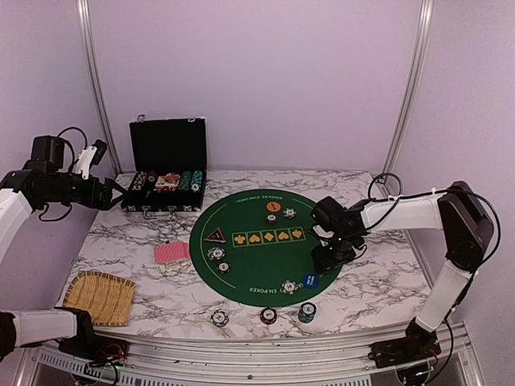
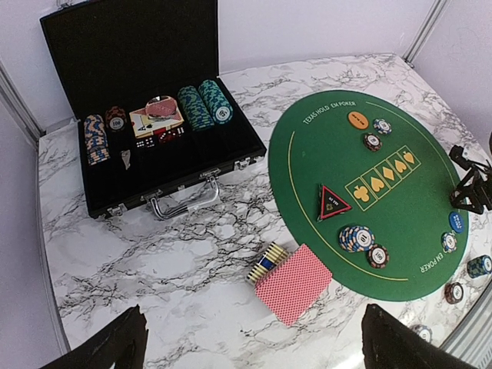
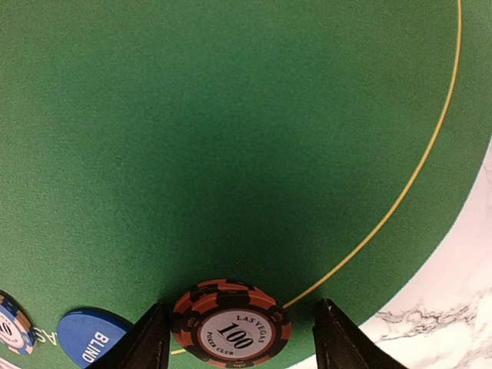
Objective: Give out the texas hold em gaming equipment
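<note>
The right fingers [image 3: 150, 342] stand spread either side of a red-and-black striped round poker chip [image 3: 231, 323], not touching it. The chip lies flat on the round green felt mat [image 3: 231, 138], over its yellow border line, near a blue round marker button [image 3: 91, 342]. The left fingers [image 2: 115, 346] are spread wide and empty above the marble surface [image 2: 154, 254].

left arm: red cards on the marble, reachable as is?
Probably yes. The cards lie flat on bare marble just ahead of the open left end effector, with nothing between them. A chip stack lies beside their far edge.
</note>
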Motion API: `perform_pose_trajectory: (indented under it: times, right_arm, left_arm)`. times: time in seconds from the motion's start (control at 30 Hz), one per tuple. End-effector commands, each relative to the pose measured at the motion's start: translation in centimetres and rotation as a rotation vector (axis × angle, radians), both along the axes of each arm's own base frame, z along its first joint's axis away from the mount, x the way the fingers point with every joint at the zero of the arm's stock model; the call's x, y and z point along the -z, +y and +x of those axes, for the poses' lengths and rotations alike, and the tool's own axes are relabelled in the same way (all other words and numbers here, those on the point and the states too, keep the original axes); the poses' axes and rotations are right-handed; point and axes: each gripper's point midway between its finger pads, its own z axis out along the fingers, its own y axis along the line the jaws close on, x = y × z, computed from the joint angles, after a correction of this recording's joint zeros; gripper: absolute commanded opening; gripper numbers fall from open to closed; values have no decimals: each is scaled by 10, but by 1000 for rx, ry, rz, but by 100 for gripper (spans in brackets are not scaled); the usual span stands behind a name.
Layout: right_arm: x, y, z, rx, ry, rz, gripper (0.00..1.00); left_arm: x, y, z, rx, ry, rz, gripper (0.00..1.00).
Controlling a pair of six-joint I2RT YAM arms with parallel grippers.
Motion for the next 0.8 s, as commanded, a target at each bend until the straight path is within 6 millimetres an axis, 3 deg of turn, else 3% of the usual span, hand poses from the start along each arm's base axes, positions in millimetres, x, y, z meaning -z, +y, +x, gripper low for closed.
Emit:
perform_pose_trajectory:
  times: [0.0,0.23,0.37,0.77]
  right_arm:
    - [-4,1,8,16,-18,-3,65]
    - [-52,3,17,23,-91,22,73]
    - [-73,7,9,4,-108,37,78]
    - [-112,69,-67,-167,-105,61,99]
  left_arm:
    - [-8,2,-6,2,-16,19,99]
    - [-2,2,-8,6,-4,21,99]
    - [0,2,-7,6,-1,27,99]
    - [6,5,-2,-10,27,33,99]
